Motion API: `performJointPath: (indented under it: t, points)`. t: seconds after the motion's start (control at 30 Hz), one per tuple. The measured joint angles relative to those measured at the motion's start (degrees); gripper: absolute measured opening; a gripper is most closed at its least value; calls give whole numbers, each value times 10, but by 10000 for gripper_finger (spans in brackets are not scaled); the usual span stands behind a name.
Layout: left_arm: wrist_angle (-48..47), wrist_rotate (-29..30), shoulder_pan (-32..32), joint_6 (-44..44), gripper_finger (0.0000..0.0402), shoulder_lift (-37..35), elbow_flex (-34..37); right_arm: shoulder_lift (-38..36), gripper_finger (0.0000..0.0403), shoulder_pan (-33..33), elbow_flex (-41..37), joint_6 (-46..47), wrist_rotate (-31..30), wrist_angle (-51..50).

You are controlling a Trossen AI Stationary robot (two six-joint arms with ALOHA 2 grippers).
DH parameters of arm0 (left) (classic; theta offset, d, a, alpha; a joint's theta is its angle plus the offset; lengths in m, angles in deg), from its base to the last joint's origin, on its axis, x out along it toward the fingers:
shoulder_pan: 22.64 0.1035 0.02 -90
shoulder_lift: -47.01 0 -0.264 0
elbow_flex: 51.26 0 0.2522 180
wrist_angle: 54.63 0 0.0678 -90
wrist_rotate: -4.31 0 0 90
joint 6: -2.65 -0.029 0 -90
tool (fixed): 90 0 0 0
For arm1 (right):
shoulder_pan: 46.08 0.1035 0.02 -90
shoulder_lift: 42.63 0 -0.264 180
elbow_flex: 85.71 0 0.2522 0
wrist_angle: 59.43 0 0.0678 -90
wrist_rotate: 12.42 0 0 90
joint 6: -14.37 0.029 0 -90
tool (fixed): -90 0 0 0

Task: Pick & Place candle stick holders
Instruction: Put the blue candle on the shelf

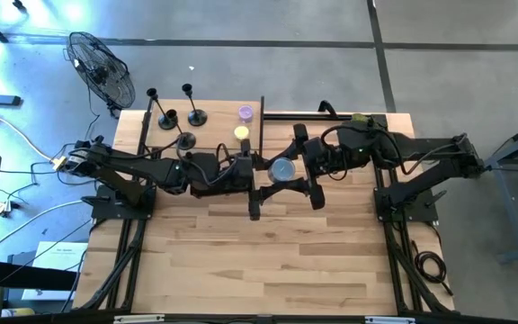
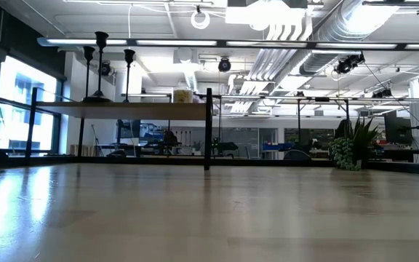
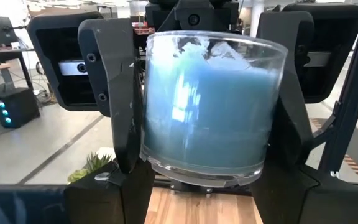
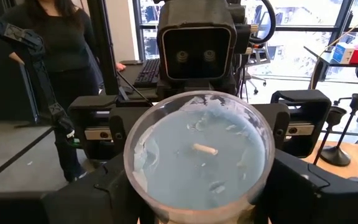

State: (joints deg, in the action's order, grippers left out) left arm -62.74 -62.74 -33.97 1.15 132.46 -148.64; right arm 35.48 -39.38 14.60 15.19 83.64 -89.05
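Observation:
Three black candle stick holders (image 1: 167, 117) (image 1: 195, 113) (image 1: 184, 139) stand on their round bases on a raised wooden shelf (image 1: 214, 144) at the table's far left. They also show in the low view (image 2: 101, 65). My left gripper (image 1: 261, 173) and my right gripper (image 1: 302, 168) meet at the table's middle. Both are shut on a glass jar of pale blue candle wax (image 1: 282, 169), one from each side. The jar is upright and above the table. Neither gripper nor the jar shows in the low view. My left gripper has the jar's lower wall near its base (image 3: 157, 163) between its two fingers (image 3: 135, 193). It comes level from the table's left. The jar is upright and clear of the table. My right gripper pinches the jar's side walls (image 3: 146, 93) between its two fingers (image 3: 114, 99), which run up most of the jar's height. It comes from the table's right, slanting a little down, and looks onto the wax top (image 4: 197, 155). The jar is lifted clear.
A purple candle (image 1: 245, 112) and a yellow candle (image 1: 241, 132) sit on the shelf beside the holders. A black post (image 2: 208, 127) stands at the shelf's right end. A fan (image 1: 102, 67) stands beyond the far left corner. A person (image 4: 55, 56) stands beyond the table.

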Motion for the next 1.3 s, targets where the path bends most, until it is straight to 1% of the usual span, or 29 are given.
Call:
performJointPath:
  t: [0.4,1.03,1.3]
  points:
    - [4,1,0,16,221,0,0,0,254,0,0,2,4,-4]
    - [5,-1,0,17,221,0,0,0,254,1,0,2,-1,2]
    - [5,-1,1,17,221,0,0,0,254,1,0,-35,-11,8]
